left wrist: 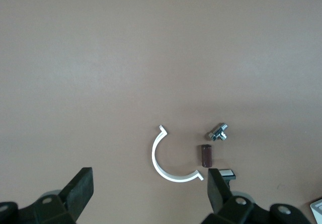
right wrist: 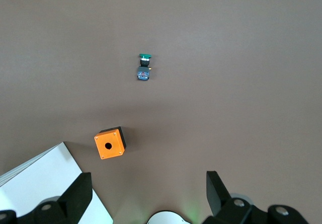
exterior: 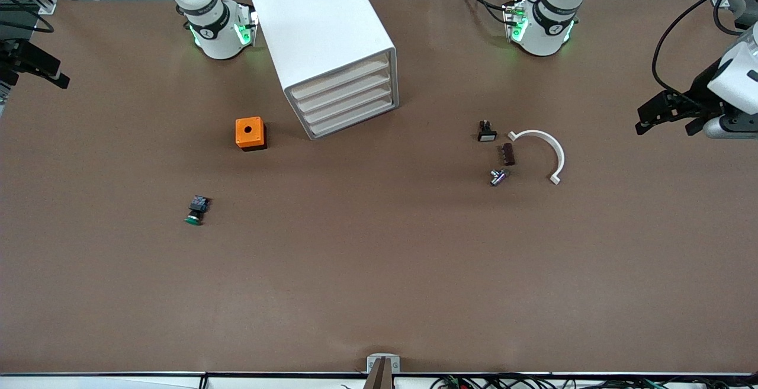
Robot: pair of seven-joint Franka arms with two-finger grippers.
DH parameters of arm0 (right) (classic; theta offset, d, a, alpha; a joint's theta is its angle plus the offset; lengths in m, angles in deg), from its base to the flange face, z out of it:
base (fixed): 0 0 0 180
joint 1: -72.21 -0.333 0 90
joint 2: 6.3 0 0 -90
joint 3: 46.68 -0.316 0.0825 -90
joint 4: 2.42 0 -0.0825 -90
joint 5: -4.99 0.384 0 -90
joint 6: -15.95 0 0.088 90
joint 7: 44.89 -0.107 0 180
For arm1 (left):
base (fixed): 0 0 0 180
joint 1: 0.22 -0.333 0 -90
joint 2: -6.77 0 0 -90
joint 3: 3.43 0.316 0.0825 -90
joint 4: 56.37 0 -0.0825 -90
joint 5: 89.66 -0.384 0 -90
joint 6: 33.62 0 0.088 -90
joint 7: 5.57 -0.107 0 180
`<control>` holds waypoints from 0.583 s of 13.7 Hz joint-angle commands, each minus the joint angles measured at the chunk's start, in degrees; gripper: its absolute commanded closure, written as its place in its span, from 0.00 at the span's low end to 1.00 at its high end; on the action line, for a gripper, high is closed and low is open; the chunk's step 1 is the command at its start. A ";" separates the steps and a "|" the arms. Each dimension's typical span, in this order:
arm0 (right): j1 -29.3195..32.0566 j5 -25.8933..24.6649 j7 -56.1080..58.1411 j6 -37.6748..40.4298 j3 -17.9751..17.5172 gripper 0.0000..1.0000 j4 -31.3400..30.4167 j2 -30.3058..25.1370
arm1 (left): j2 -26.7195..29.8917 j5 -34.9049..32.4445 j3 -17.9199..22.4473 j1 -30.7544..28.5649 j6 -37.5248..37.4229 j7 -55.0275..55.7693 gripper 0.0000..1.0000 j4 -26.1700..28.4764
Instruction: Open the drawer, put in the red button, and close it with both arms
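Both hands hang wide open and empty: left hand (left wrist: pixel 148 196), right hand (right wrist: pixel 146 196).

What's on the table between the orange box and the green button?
Nothing: bare brown table lies between the orange box and the green button, shown in the front and right wrist views.

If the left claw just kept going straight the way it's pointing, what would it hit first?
Probably bare table. The open left gripper points down at it, and the white half-ring lies nearest that line, though depth is hard to judge.
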 commanded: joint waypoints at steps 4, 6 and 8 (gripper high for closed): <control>0.44 -0.55 0.03 -0.22 -0.27 0.00 -1.52 -1.38 | -1.15 -0.61 -0.63 0.06 -4.55 0.40 0.00 -7.72; 0.44 -0.55 0.03 -0.13 -0.26 0.00 -1.52 -1.38 | -2.12 -0.60 -0.63 0.07 -4.65 0.40 0.00 -8.00; 0.44 -0.55 0.03 -0.22 -0.27 0.00 -1.52 -1.38 | -2.65 -0.60 -0.63 0.07 -4.65 0.39 0.00 -8.09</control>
